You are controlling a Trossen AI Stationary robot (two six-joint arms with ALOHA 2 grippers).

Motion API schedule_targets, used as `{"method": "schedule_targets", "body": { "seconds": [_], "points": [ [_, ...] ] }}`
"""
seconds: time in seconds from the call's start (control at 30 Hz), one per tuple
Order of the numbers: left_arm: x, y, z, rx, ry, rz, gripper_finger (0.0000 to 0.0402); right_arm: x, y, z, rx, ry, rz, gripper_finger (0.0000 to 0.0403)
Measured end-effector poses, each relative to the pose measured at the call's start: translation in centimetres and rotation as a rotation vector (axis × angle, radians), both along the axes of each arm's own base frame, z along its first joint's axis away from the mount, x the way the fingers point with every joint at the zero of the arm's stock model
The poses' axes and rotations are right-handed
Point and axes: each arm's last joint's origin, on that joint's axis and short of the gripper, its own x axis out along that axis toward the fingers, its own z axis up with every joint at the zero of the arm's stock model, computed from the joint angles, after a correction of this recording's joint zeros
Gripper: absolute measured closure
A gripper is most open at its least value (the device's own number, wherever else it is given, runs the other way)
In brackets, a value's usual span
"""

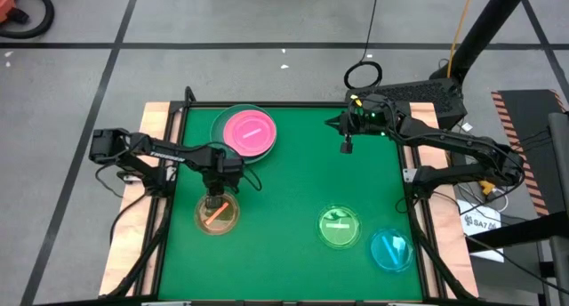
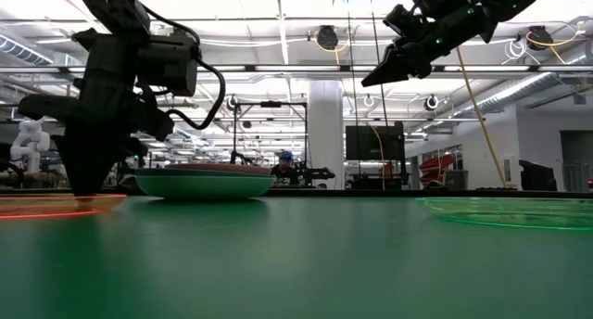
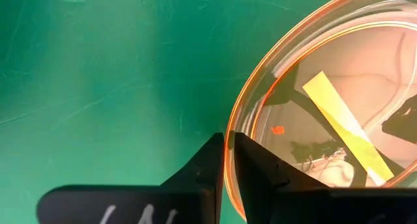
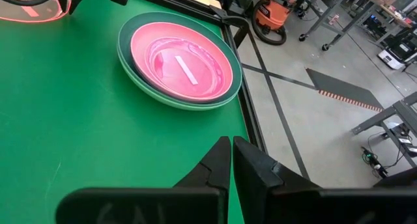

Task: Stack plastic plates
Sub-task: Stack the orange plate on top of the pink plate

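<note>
A small amber plate [image 1: 218, 215] lies near the table's left edge, with a strip of tape [image 3: 342, 129] inside it. My left gripper [image 1: 213, 197] stands over the plate's far rim, shut on it. A stack of large plates [image 1: 244, 132], pink on top of darker and light green ones [image 4: 179, 64], sits at the far left. A small green plate [image 1: 339, 227] and a cyan plate [image 1: 391, 250] lie flat at the near right. My right gripper [image 1: 345, 146] hangs shut and empty, high above the far right [image 2: 380, 78]. My left gripper pinches the amber plate's rim [image 3: 226, 142] on its far side, one finger [image 3: 260, 168] inside the plate and the other [image 3: 202, 168] outside. The fingers come from above, pointing down. In the low view the plate [image 2: 56, 206] lies flat on the table.
The green mat [image 1: 293, 181] is bare in the middle, between the stack and the two small plates. A raised black frame [image 4: 238, 113] borders the table, with a wooden edge [image 1: 133, 244] outside it on the left. Cables and a stand lie beyond the far right corner.
</note>
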Motion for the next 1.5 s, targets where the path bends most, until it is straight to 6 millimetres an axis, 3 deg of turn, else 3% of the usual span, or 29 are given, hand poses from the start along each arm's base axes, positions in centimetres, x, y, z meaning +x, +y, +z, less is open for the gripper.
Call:
{"method": "schedule_targets", "body": {
  "seconds": [0.37, 0.9, 1.1, 1.3, 1.5],
  "points": [
    [0.0, 0.0, 0.1, -0.001, 0.01, 0.007, 0.0362, 0.0, 0.0, 0.0, 0.0, 0.001, 0.0, 0.0392],
    [0.6, 0.0, 2.5, -0.018, -0.005, 0.026, 0.0362, 0.0, 0.0, 0.0, 0.002, 0.004, 0.0, 0.0392],
    [0.3, -0.1, 2.9, -0.038, 0.001, 0.031, 0.0395, 0.0, 0.0, 0.0, 0.003, 0.005, 0.0, 0.0392],
    [0.4, -0.4, 3.0, -0.053, -0.02, 0.034, 0.0397, -0.2, 0.1, -0.4, 0.026, 0.038, -0.003, 0.0392],
    [1.3, -2.5, 4.0, 0.052, -0.215, 0.064, 0.0399, -0.2, 0.1, -0.5, 0.038, 0.048, -0.007, 0.0392]
  ]
}}
